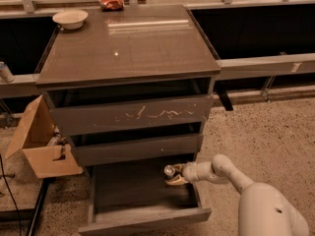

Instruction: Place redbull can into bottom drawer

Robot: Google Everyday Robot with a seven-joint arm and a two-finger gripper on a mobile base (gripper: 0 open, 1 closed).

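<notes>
Speckled floor [266,132]; tool [176,175] grips shiny redbull can [170,170] over bottom drawer [138,195].

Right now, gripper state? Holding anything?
gripper: closed on the redbull can, over the right rear part of the open bottom drawer.

Dim; cabinet [147,53] glare-streaked (gripper [177,176] clasps redbull can [170,170] over shadowed bottom drawer [133,193]).

Pincer [172,175] holding redbull can [169,170] inside bottom drawer [142,222] — room leftward, seemingly.
</notes>
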